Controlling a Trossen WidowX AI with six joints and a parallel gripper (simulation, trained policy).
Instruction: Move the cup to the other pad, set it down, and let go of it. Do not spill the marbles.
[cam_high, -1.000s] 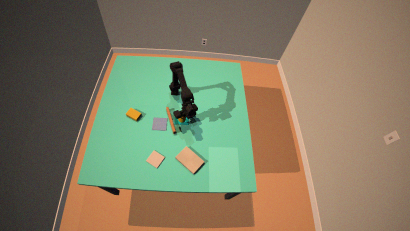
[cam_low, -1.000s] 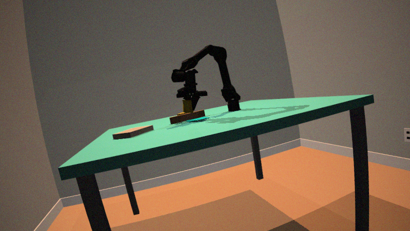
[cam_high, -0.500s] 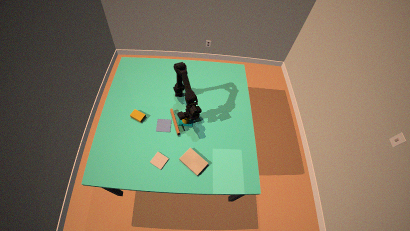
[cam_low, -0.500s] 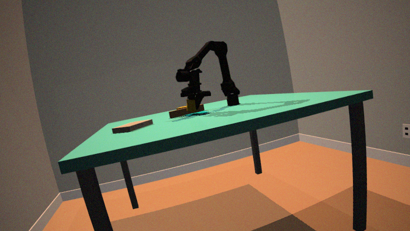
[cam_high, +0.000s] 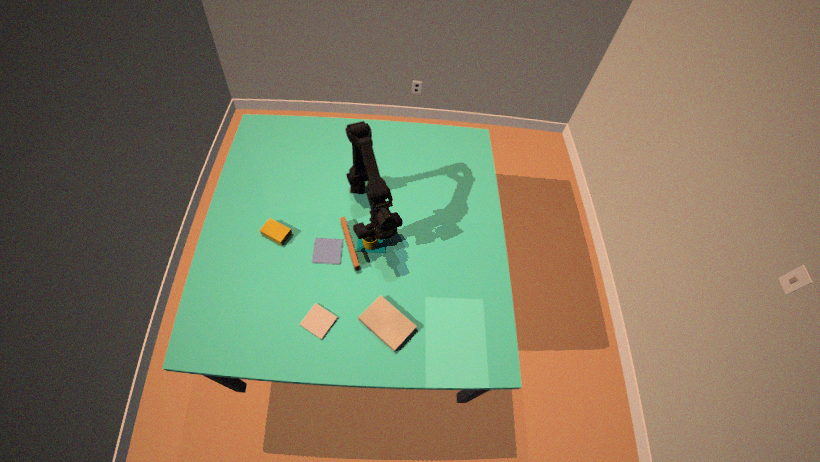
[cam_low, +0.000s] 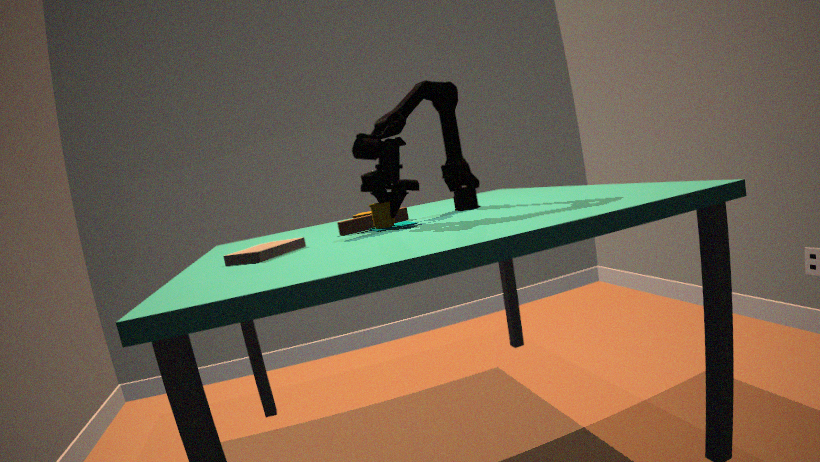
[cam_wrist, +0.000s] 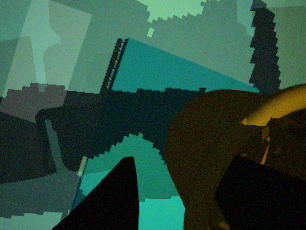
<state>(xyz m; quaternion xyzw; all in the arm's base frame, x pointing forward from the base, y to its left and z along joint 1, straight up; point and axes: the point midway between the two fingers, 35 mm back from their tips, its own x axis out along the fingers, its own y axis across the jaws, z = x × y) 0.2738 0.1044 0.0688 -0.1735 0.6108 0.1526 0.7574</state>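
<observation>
The gripper (cam_high: 374, 232) (cam_low: 386, 210) (cam_wrist: 169, 161) is partly open, its fingers straddling the cup's wall without gripping it. Below it, the cup (cam_high: 370, 244) (cam_low: 381, 216) (cam_wrist: 200, 130) stands on the teal pad (cam_high: 378, 250) (cam_low: 408, 224) (cam_wrist: 150, 70). Beside the hand lies the bar (cam_high: 350, 243) (cam_low: 346, 227), with the purple pad (cam_high: 327, 250) beyond. The marbles are too dark to make out.

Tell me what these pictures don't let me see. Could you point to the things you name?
- Marbles: none can be made out in the cup (cam_high: 370, 243) (cam_low: 381, 215) (cam_wrist: 192, 135); the arm covers it from above, and the wrist view is dark and cropped.
- Cup's full rim: cut off by the wrist view's right edge.
- Lilac pad (cam_high: 327, 250): lost behind the orange bar (cam_high: 350, 243) (cam_low: 347, 226) in the exterior view.
</observation>
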